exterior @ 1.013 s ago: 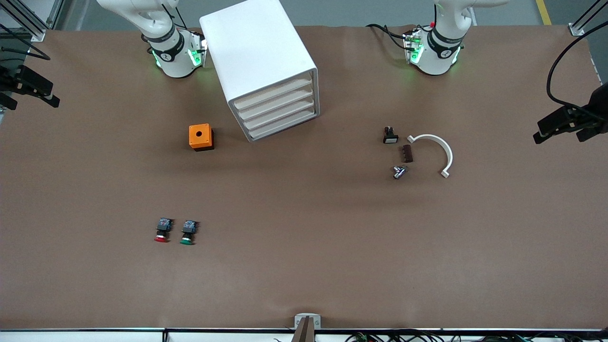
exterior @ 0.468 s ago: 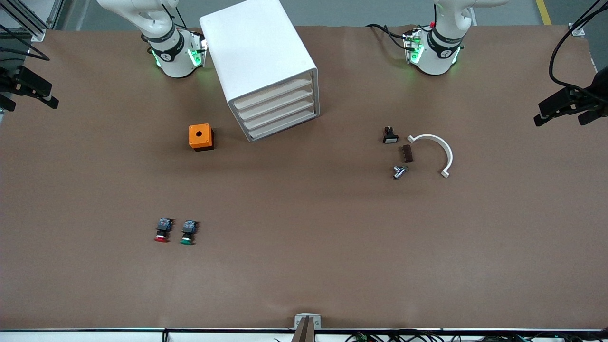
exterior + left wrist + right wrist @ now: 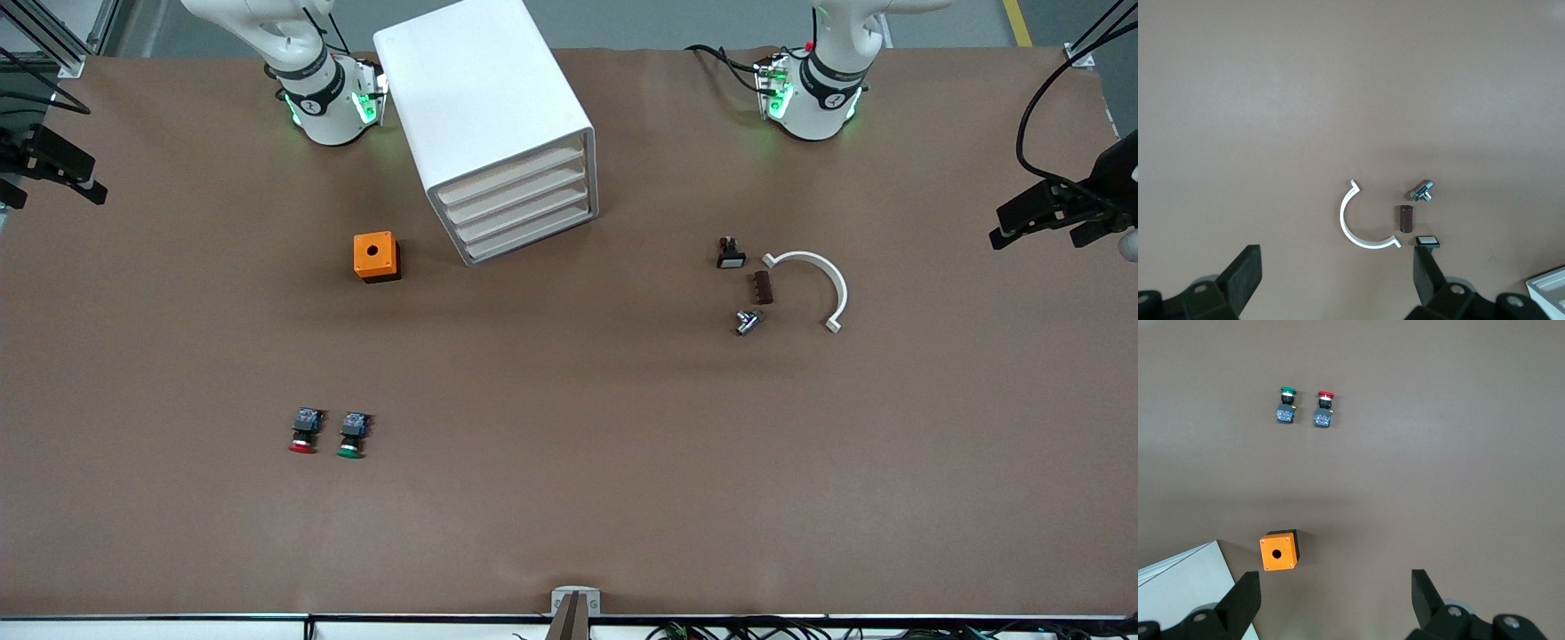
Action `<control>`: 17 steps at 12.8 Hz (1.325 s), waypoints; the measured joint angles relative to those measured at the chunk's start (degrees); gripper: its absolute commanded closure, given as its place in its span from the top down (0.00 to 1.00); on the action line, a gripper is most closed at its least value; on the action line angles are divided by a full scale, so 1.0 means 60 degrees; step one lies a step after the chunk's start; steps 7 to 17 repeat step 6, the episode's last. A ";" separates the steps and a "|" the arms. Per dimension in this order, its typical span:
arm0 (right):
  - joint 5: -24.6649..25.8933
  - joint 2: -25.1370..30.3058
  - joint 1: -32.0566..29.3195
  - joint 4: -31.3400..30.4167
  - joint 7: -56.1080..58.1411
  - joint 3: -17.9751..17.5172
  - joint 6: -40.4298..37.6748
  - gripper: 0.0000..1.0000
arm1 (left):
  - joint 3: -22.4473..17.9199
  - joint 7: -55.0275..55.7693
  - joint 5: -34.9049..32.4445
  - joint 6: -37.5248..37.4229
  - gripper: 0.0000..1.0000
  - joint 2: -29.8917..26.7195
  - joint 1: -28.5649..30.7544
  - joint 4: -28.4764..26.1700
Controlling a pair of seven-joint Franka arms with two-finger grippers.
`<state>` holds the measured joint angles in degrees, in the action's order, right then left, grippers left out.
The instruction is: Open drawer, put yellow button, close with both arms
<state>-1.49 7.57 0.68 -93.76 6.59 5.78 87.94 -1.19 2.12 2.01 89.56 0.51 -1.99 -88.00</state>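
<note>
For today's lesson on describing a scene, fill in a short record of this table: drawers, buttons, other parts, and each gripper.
cabinet: four drawers, all shut
top drawer: shut
yellow button: none seen
red button: beside green button, nearest the front camera
orange box: beside cabinet
white curved clip: toward left arm's end
left gripper: open, empty
right gripper: open, empty
</note>
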 measured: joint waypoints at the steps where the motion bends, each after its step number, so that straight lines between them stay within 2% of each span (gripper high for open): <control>1: 0.0001 0.0000 0.0000 -0.0002 0.0001 0.0000 0.0034 1.00 | 0.0018 0.0000 -0.0007 0.0009 1.00 -0.0097 -0.0004 -0.0115; 17: 0.0002 0.0000 0.0000 -0.0038 0.0021 -0.0008 0.0102 1.00 | 0.0043 0.0244 -0.0008 -0.0352 1.00 -0.0260 -0.0012 -0.0173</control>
